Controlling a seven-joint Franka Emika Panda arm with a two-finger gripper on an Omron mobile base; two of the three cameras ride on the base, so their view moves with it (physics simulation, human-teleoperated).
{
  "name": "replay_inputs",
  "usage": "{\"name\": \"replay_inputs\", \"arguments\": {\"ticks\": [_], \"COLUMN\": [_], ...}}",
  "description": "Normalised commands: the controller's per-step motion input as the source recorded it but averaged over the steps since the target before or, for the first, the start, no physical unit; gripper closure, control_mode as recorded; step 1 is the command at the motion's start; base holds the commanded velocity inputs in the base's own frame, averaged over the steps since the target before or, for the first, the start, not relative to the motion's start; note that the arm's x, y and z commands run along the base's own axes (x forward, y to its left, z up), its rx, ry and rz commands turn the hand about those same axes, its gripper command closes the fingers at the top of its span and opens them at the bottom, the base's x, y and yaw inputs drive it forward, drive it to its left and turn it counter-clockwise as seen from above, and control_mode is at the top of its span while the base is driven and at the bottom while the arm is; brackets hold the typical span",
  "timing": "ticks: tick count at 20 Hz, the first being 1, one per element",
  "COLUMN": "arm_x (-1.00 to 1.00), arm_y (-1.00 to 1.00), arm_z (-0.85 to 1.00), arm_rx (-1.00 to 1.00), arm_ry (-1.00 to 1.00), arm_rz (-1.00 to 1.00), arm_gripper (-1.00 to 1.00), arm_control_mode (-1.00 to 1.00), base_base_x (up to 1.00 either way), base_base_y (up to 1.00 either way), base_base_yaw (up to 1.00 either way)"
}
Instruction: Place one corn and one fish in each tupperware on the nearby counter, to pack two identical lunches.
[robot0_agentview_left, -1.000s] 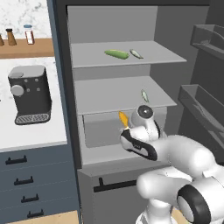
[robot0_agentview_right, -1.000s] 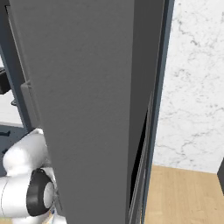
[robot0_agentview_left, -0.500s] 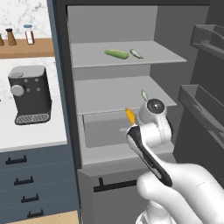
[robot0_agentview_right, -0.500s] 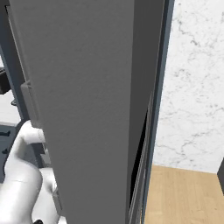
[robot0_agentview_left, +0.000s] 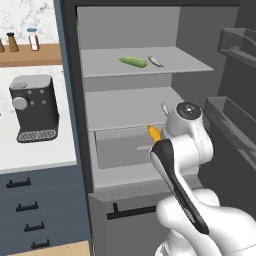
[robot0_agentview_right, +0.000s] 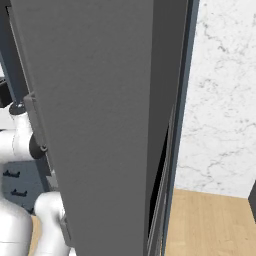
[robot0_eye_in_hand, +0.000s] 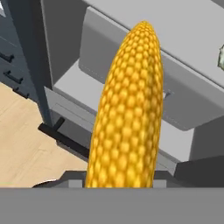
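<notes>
A bright yellow corn (robot0_eye_in_hand: 127, 109) stands up from between my gripper's (robot0_eye_in_hand: 119, 181) jaws in the hand view; the gripper is shut on it. In the left base view the corn's orange tip (robot0_agentview_left: 154, 133) pokes out to the left of my white wrist, in front of the open fridge's drawer (robot0_agentview_left: 120, 149). A green-husked corn (robot0_agentview_left: 133, 61) and a pale fish (robot0_agentview_left: 155, 61) lie on the fridge's top shelf. A second fish (robot0_agentview_left: 164, 107) lies on the middle shelf, just above my wrist. The counter (robot0_agentview_left: 45, 155) is at the left. The tupperware is out of view.
A dark coffee machine (robot0_agentview_left: 34, 107) stands on the counter, under a wooden shelf (robot0_agentview_left: 30, 52) with small bottles. Door racks (robot0_agentview_left: 235, 120) of the open fridge door hang at the right. The fridge's open grey door blocks the right base view.
My arm has swung upward and my wrist has turned. The yellow corn has shifted slightly right in front of the fridge drawer, still held.
</notes>
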Motion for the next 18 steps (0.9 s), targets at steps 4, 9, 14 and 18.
{"name": "replay_inputs", "arguments": {"ticks": [4, 9, 14, 18], "arm_x": [-1.00, -0.60, 0.00, 0.00], "arm_y": [0.09, 0.09, 0.00, 0.00], "arm_z": [0.00, -0.09, 0.00, 0.00], "arm_rx": [-0.01, -0.03, 0.00, 0.00], "arm_ry": [-0.09, -0.07, 0.00, 0.00], "arm_rz": [0.00, 0.00, 0.00, 0.00], "arm_gripper": [1.00, 1.00, 1.00, 1.00], "arm_control_mode": [-1.00, 1.00, 1.00, 1.00], "base_base_x": [0.00, -0.37, -0.38, 0.01], "base_base_y": [0.00, 0.21, 0.95, 1.00], "base_base_yaw": [0.00, 0.02, 0.10, 0.08]}}
